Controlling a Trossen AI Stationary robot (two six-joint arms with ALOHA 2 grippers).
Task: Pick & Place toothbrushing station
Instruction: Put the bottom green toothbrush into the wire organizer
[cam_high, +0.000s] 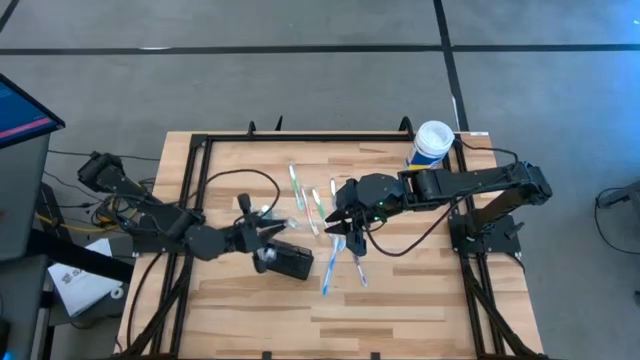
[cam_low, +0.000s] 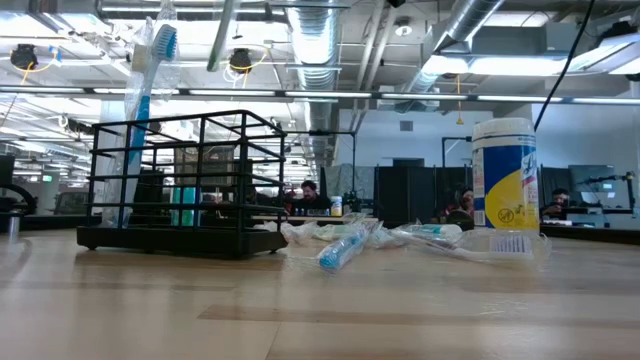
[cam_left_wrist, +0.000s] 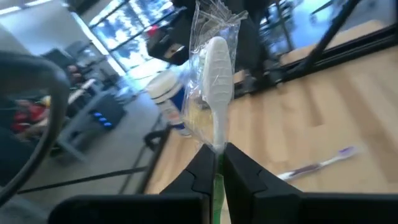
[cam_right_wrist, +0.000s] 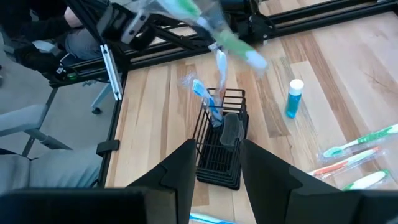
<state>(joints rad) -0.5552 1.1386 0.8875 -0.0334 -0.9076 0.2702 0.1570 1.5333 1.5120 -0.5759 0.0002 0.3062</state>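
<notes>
The toothbrushing station is a small black wire holder (cam_high: 291, 263) standing on the table, also in the right wrist view (cam_right_wrist: 222, 149) and the low view (cam_low: 185, 180). A blue toothbrush (cam_right_wrist: 203, 94) stands upright in it. My left gripper (cam_high: 268, 224) is just left of and above the holder, shut on a green-and-white toothbrush in a clear wrapper (cam_left_wrist: 217, 68). My right gripper (cam_high: 345, 228) is open and empty, to the right of the holder, its fingers (cam_right_wrist: 180, 171) pointing toward it. My left gripper pinches the wrapped toothbrush's handle (cam_left_wrist: 217, 148) between its two fingers. The brush runs on along the line of the fingers, its white head end (cam_left_wrist: 218, 53) pointing away from them. It is lifted clear of the table, above the holder (cam_right_wrist: 231, 42).
Several wrapped toothbrushes (cam_high: 330, 272) lie on the table's middle (cam_high: 316, 206) and near my right gripper. A small blue tube (cam_right_wrist: 293, 99) stands beside the holder. A white-lidded yellow-and-white canister (cam_high: 432, 143) stands at the far right. A black frame (cam_high: 300, 136) edges the table.
</notes>
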